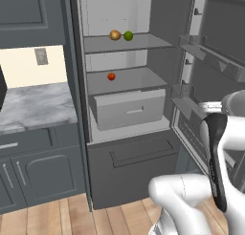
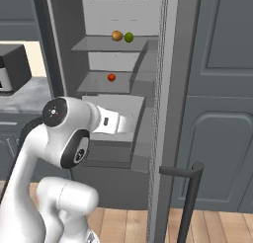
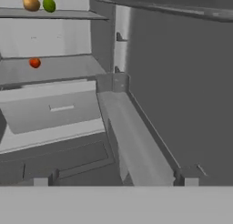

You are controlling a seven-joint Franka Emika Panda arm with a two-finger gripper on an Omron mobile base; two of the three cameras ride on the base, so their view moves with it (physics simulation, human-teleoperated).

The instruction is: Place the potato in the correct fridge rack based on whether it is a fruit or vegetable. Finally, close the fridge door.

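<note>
In the left base view, the small roundish tan-brown potato (image 1: 115,35) lies on the thin flat grey fridge rack (image 1: 143,42), the higher of the two shelves, and it is just beside a small green ball (image 1: 128,36) on its right. A smaller red-orange ball (image 1: 111,76) sits alone on the lower grey shelf (image 1: 139,80), and under it the grey pull-out drawer (image 1: 129,108) stands a little pulled out. The tall dark grey fridge door (image 1: 215,62) is swung open at the right, with its inner shelves turned to the camera. In the right base view, the same potato (image 2: 117,36) and green ball (image 2: 129,37) are on the upper rack (image 2: 99,44), and the open door (image 2: 160,138) is seen on its edge, with its long slim dark handle (image 2: 190,197) low at the right (the white arm (image 2: 64,138) stands in front of the drawer). In the hand view, the potato (image 3: 31,3) is at the top left, beside the green ball (image 3: 48,4), and the camera looks along a grey shelf of the door's inner face (image 3: 136,145). The two finger tips of the gripper (image 3: 116,181) rise far apart at the bottom, so the pincer is wide and holds nothing.
</note>
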